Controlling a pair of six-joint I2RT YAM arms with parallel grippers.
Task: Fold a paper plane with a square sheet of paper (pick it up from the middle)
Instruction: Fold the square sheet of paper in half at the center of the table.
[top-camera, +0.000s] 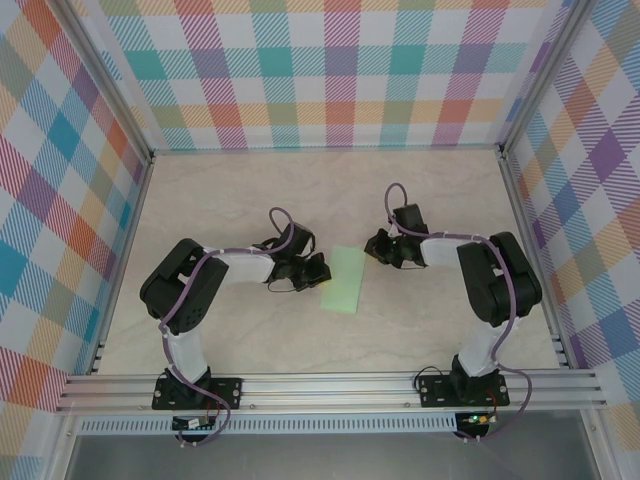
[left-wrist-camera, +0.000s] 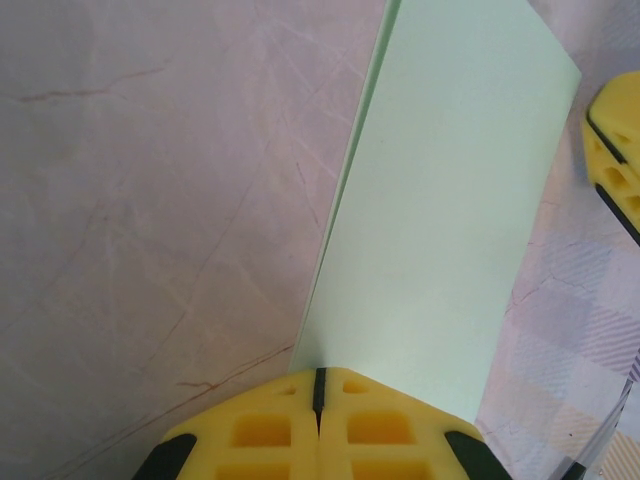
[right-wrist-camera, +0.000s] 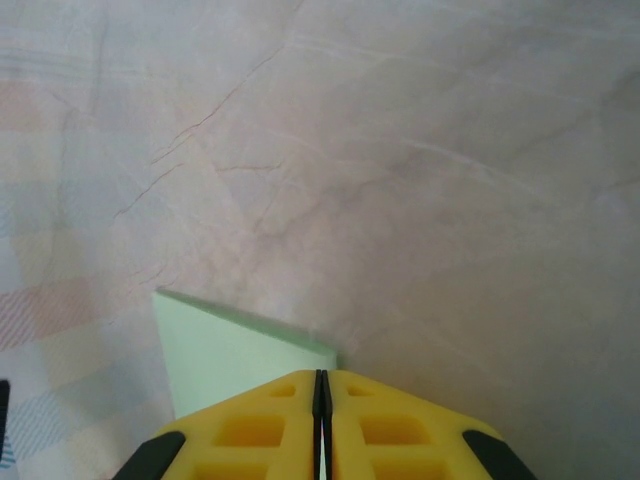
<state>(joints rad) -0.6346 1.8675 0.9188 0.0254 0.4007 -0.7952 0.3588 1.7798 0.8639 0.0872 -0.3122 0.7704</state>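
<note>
Mint-green paper (top-camera: 344, 280), folded, pinched by closed left gripper (left-wrist-camera: 318, 374).

On my feed I count exactly one sheet of paper (top-camera: 343, 281), one tabletop (top-camera: 250, 190) and two hands, namely the left hand (left-wrist-camera: 320, 380) and the right hand (right-wrist-camera: 322, 380).
</note>
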